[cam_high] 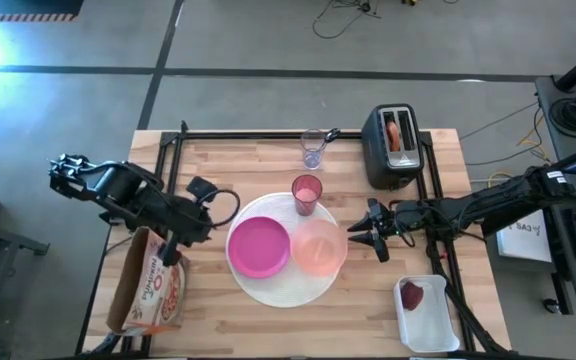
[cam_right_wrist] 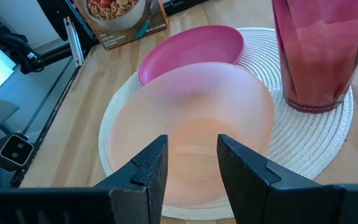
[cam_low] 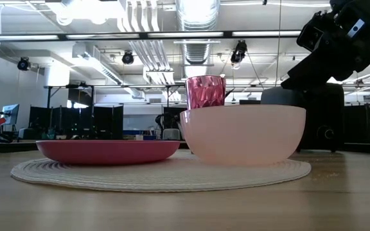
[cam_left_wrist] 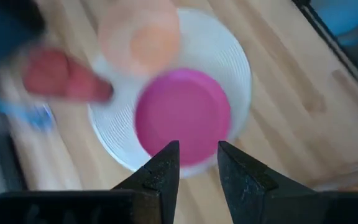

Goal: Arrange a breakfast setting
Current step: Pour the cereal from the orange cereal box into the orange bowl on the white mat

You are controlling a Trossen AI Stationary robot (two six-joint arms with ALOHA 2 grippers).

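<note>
Left tool [cam_high: 175,248] and right tool [cam_high: 365,236], both slightly parted, hold nothing.

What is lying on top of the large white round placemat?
On the large white round placemat sit a smaller magenta plate and a translucent peach bowl, side by side. Both look empty. The placemat surface beneath them is covered.

A small magenta plate [cam_left_wrist: 183,115] and a translucent peach bowl [cam_left_wrist: 143,38] rest on a large white round placemat [cam_left_wrist: 235,68] atop the wooden counter [cam_left_wrist: 291,118], beyond the left gripper [cam_left_wrist: 198,163], fingers slightly parted.
</note>
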